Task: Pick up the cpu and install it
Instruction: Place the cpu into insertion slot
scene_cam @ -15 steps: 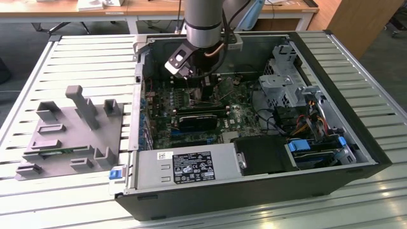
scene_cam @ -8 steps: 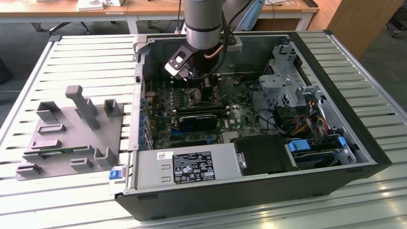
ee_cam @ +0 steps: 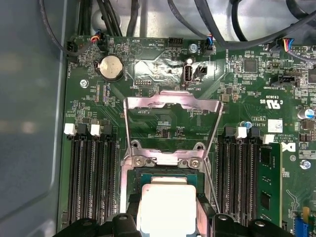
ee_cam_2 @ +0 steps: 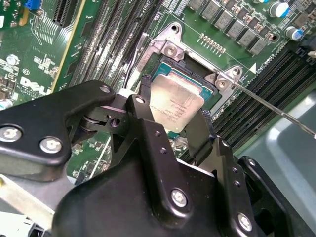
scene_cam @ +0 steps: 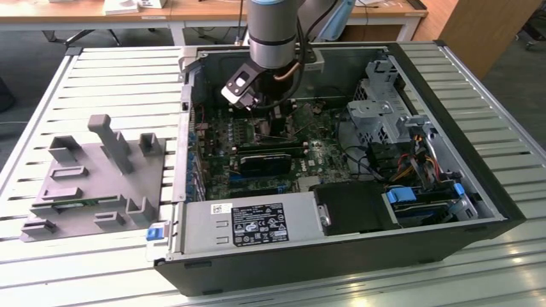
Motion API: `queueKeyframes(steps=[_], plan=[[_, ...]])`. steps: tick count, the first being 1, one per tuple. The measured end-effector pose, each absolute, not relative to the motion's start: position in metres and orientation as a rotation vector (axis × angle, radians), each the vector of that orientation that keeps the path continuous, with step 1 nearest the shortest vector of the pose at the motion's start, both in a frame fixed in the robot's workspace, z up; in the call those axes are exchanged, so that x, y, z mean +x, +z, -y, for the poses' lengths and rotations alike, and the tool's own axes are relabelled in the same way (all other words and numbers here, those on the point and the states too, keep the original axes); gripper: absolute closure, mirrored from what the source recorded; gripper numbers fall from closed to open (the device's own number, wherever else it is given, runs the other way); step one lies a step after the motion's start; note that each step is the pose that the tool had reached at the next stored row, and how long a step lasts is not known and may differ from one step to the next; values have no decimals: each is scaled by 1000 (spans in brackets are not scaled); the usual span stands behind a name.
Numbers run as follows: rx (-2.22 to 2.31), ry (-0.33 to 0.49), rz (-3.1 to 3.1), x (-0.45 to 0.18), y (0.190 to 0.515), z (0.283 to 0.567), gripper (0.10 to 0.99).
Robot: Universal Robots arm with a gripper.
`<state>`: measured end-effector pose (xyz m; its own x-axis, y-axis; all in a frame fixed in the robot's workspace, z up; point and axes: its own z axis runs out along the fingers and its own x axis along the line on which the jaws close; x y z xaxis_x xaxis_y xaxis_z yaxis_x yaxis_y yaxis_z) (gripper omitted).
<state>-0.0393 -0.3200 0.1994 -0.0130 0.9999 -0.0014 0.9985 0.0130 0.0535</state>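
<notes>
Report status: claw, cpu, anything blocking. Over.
Claw shut on the cpu. Cpu sits over the open socket. Load plate swung up, clear of it.

White printed label [scene_cam: 260,225] on the power supply [scene_cam: 201,233], faint small print on the cpu [ee_cam_2: 175,106] lid, white silkscreen lettering across the motherboard [ee_cam: 98,98].

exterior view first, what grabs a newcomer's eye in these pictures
The open computer case with the arm reaching down into it dominates the exterior view. In the second wrist view, the gripper clasps the shiny silver cpu right over the open socket.
</notes>
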Motion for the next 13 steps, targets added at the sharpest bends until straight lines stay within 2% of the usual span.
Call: queueKeyframes(steps=[13], plan=[[2179, 57, -2208, -39, 194, 319, 557]])
